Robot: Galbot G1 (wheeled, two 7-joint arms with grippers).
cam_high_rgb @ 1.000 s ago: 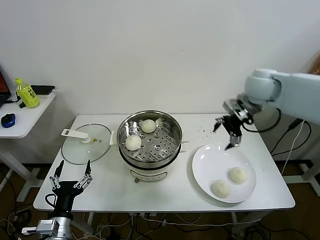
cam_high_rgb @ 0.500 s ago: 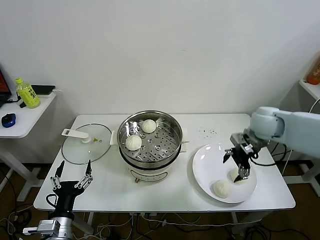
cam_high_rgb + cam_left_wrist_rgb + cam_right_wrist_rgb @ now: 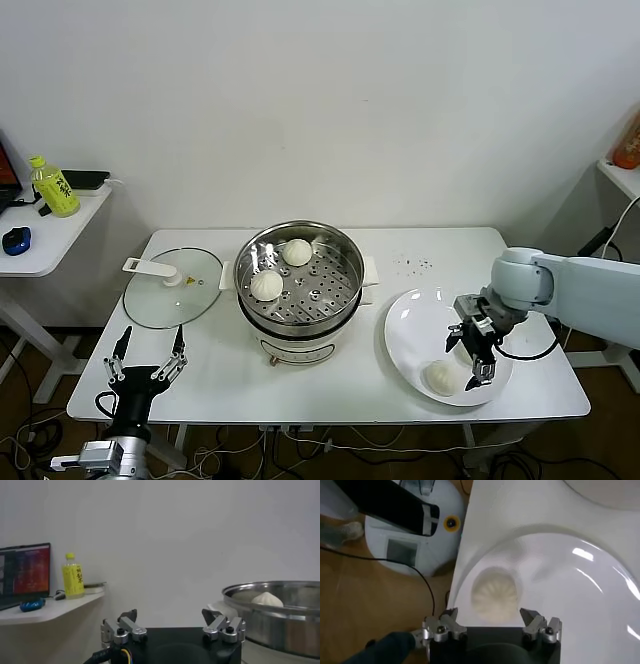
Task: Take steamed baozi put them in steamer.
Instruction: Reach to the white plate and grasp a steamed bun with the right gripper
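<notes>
The steamer (image 3: 300,290) stands mid-table with two steamed baozi (image 3: 296,252) (image 3: 266,285) on its perforated tray. To its right, the white plate (image 3: 415,320) carries one visible baozi (image 3: 440,377). My right gripper (image 3: 471,354) hangs low over the plate's right side and covers a second baozi there. In the right wrist view the plate's other baozi (image 3: 493,594) lies just ahead of the open right gripper (image 3: 491,617), untouched, near the plate's rim (image 3: 570,580). My left gripper (image 3: 145,360) is parked open above the table's front left; it also shows in the left wrist view (image 3: 170,622), with the steamer (image 3: 280,610) beyond it.
A glass lid (image 3: 172,285) lies left of the steamer. A side table at far left holds a yellow bottle (image 3: 52,187) and a blue mouse (image 3: 15,240). The plate sits close to the table's front right edge, with floor and a white base (image 3: 405,530) beyond.
My right gripper has come forward and down, from above the table behind the plate to low over the plate's right baozi, staying open. The left arm barely moved.
</notes>
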